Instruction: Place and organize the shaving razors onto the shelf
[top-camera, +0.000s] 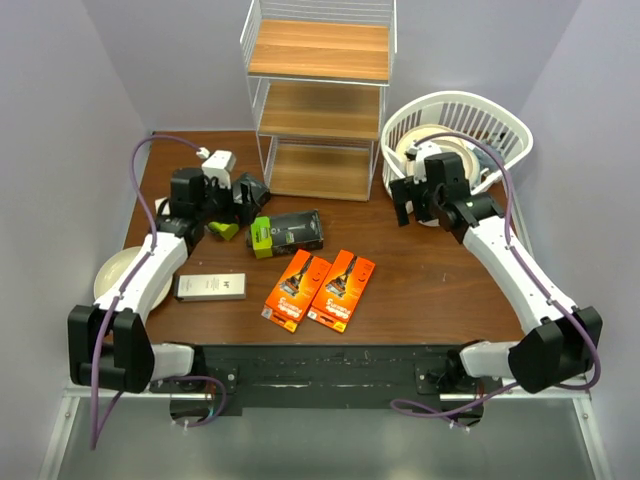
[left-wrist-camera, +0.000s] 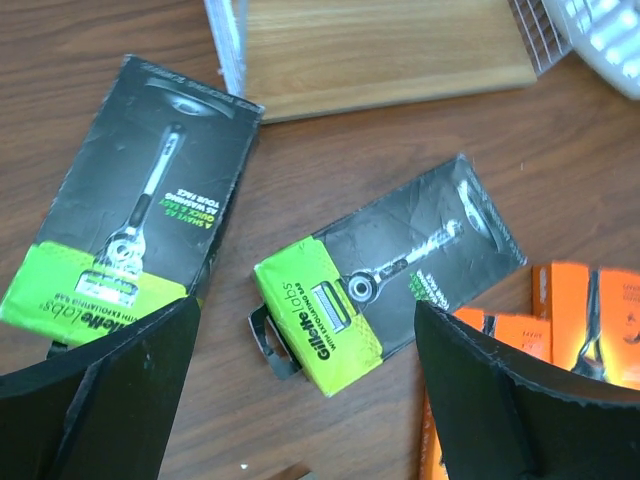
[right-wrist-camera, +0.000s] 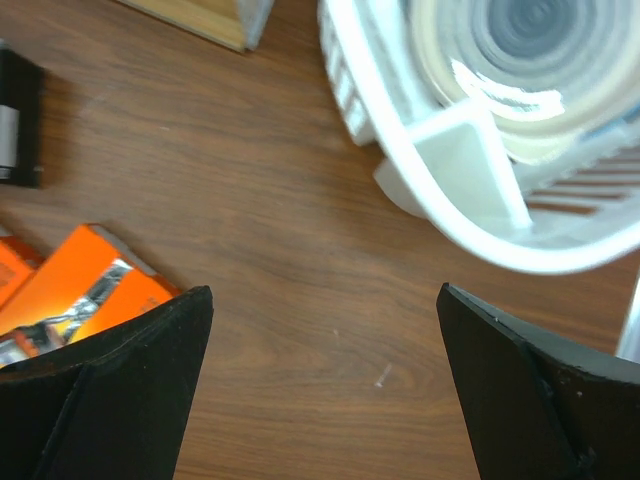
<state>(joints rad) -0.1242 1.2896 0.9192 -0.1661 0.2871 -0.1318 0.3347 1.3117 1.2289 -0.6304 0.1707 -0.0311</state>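
Two black razor boxes with lime-green ends lie left of centre. One (left-wrist-camera: 390, 280) lies flat, the other (left-wrist-camera: 140, 220) closer to the shelf (top-camera: 320, 100). My left gripper (left-wrist-camera: 306, 340) hangs open above them, holding nothing, its fingers either side of the nearer box's green end. Two orange razor cards (top-camera: 297, 288) (top-camera: 341, 290) lie side by side near the front. A slim white box (top-camera: 210, 286) lies beside my left arm. Next to the basket, my right gripper (right-wrist-camera: 325, 300) is open over bare table. The shelf's boards show nothing on them.
A white slotted basket (top-camera: 500, 120) holding cream plates (right-wrist-camera: 530, 50) stands at the back right, close to the right gripper (top-camera: 415, 210). One cream plate (top-camera: 110, 272) lies at the left edge, partly under my left arm. Pale grey walls close in the table.
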